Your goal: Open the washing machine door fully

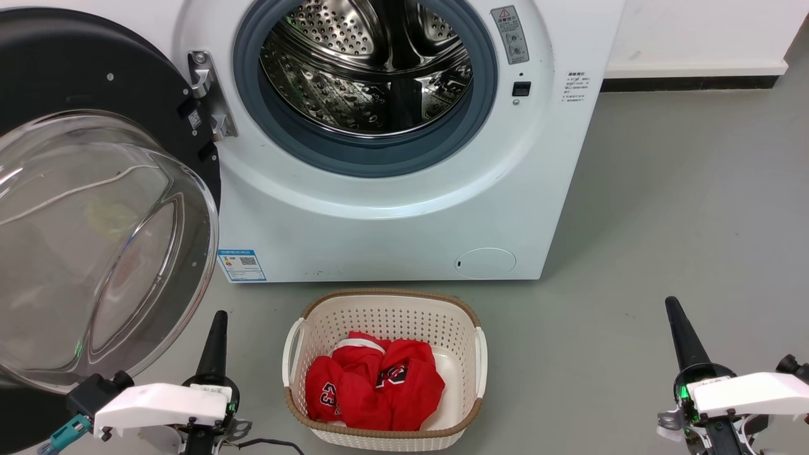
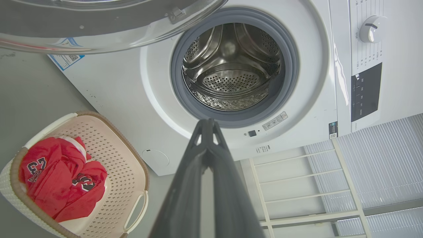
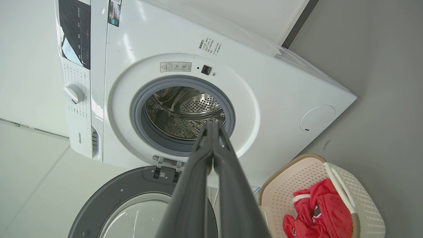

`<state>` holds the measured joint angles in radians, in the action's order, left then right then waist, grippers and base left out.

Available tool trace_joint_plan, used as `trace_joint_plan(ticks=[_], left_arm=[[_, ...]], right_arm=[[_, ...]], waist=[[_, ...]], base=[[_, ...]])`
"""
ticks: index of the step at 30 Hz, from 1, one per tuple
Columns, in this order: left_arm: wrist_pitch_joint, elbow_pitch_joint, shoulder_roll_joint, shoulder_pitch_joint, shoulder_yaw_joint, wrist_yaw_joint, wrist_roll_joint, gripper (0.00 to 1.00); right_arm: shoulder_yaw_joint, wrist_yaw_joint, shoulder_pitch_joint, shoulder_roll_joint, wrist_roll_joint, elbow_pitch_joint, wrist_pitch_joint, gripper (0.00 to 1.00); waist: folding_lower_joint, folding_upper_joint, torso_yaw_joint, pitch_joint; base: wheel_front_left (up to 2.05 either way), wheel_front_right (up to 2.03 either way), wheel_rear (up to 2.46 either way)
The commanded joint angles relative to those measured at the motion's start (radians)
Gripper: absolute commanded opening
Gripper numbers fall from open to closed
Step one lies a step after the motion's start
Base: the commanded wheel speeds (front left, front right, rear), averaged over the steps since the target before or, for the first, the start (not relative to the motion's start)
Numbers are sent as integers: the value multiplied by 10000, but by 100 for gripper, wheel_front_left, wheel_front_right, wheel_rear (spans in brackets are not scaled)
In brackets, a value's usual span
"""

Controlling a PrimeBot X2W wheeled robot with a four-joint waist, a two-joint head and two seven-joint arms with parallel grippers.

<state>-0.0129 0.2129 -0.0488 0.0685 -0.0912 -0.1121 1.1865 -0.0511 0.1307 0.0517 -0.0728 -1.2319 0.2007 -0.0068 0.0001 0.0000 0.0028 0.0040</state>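
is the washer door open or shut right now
Open. The washing machine door is swung out to the left on its hinge, clear of the front, leaving the grey ring and steel drum exposed.

Floor: smooth, matte grey, evenly lit, with only soft shadows. Rear wall: plain white, ending in a white ledge above a dark skirting strip at floor level. In the left wrist view, a white frame holds ribbed translucent panels, brightly lit.
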Motion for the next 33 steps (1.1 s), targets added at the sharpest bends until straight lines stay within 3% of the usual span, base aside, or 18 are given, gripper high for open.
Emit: trace_joint_plan(ticks=[1, 33], left_arm=[[-41, -44, -22, 252, -27, -44, 183, 0], [-742, 231, -22, 406, -186, -162, 3040, 0]], right_arm=[[-19, 1, 212, -53, -209, -20, 49, 0], [-253, 1, 494, -1, -2894, 300, 717, 0]], waist=[[-1, 0, 0, 0], [-1, 0, -18, -5]], base=[[0, 0, 0], [0, 0, 0]])
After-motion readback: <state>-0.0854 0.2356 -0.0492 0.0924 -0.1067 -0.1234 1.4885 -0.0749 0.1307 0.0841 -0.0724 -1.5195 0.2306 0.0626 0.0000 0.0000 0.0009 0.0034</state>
